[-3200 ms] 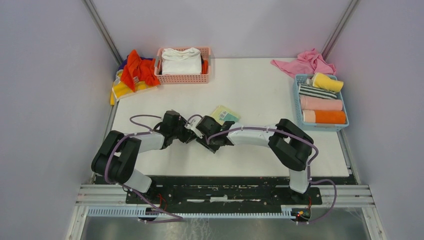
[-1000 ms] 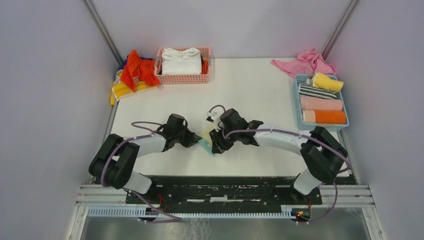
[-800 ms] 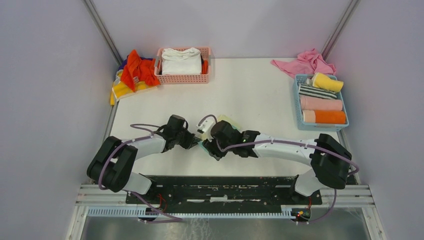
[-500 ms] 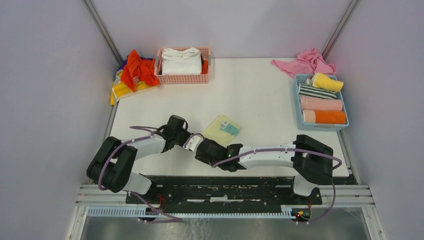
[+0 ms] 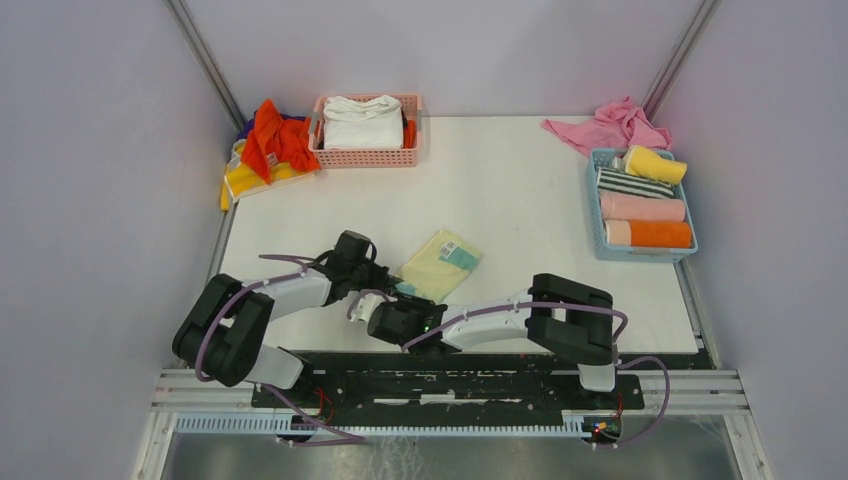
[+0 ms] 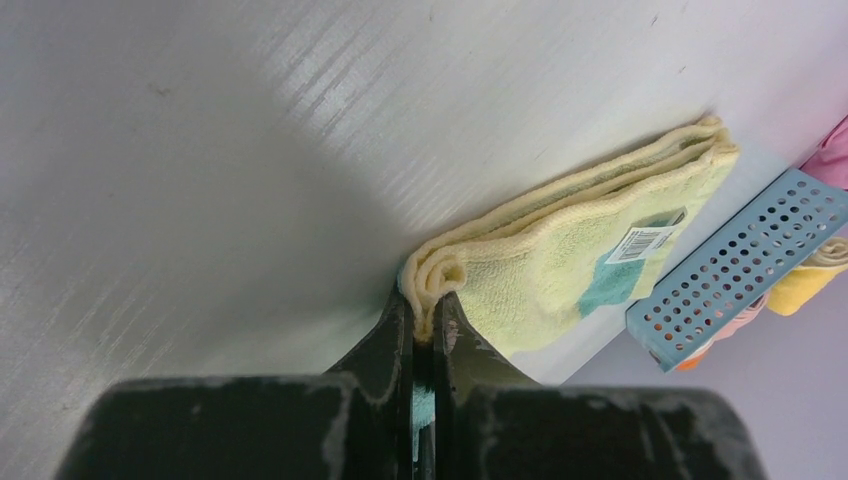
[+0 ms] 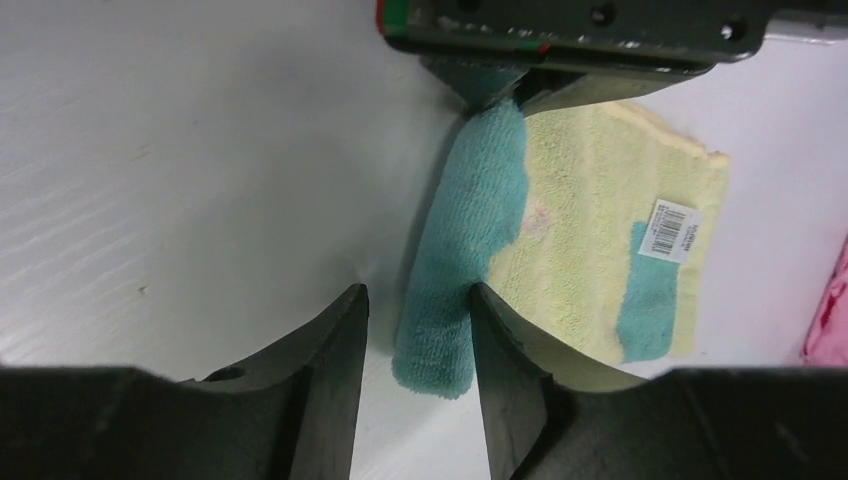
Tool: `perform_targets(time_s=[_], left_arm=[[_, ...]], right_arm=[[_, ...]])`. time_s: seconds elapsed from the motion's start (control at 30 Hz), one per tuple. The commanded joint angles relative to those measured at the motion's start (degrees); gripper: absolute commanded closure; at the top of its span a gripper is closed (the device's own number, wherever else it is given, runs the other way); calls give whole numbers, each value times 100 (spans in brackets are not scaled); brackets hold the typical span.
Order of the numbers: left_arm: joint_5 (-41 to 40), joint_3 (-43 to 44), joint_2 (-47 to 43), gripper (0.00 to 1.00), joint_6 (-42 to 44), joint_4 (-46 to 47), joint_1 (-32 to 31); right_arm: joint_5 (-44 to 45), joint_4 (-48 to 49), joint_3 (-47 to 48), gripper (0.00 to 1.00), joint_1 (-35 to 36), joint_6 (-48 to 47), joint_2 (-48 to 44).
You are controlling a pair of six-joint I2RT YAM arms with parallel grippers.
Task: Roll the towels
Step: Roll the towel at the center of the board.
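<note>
From above, the fingertips of both arms are hard to make out: the wrists cover them, along with the near corner of the pale yellow towel (image 5: 440, 263). In the left wrist view the blue basket (image 6: 735, 270) is cut off by the picture's edge, and what lies in it shows only as slivers of colour.

The towel lies folded flat near the middle of the worktop (image 5: 520, 180), teal patch and barcode label facing up. The left end effector (image 6: 423, 312) is clenched on the towel's 8 o'clock corner, where the layers bunch into a small fold between its fingers. In the right wrist view a teal edge, rolled into a short tube, runs from that corner toward the camera. The right end effector (image 7: 415, 300) is released, its fingers standing one on each side of the tube. One finger seems to brush the tube and a gap shows at the other.

The left arm reaches low from its base at 7 o'clock, forearm pointing toward 3 o'clock. The right arm is folded hard at the elbow near 5 o'clock. Its forearm stretches toward 9 o'clock along the near edge, and its wrist lies just on the near side of the left one.

At 3 o'clock the basket holds rolled towels (image 5: 648, 208).
</note>
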Motion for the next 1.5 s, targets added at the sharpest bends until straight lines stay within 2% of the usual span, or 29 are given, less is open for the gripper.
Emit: perform_targets(time_s=[0.0,0.2,0.3,0.33,0.37,0.43,0.57,0.73,0.9,1.03,1.27,1.47], left_arm=[[-268,-159,-42,97,-155,-479,-37],[-294,-216,-80,97,-120,-488,-35],[-400,-241,-226,97,24,-460,-37],[-458,-248,-310,97,92,-449,-33],[-521,-263,-387,95,161,-442,-36],[-662,-311,-625,87,300,-430,-32],[-1081,-412,-1307,54,554,-669,-27],[-1631,-435,-2430,37,1011,-1281,-11],[-1703,-588,-3208,32,1231,-1601,-11],[-1362,-821,-3431,32,1267,-1547,-1],[-892,-1187,-3322,32,1144,-1011,3],[-620,-1200,-2861,32,1218,-484,1]], right_arm=[[651,55,225,51,9,-52,312],[672,-9,211,65,-7,-114,474],[274,-187,220,85,-71,-76,392],[111,-217,201,97,-101,-24,319],[-111,-222,167,99,-151,0,218],[-765,-250,111,100,-286,92,8],[-2625,-182,-19,100,-790,373,-430],[-5253,205,-130,100,-1614,933,-510],[-7179,1055,-229,100,-2303,1821,-221],[-8234,2479,-619,99,-2865,3050,57],[-8738,4357,-1201,99,-3610,4900,737],[-8783,4367,-1409,99,-3964,5153,1028]])
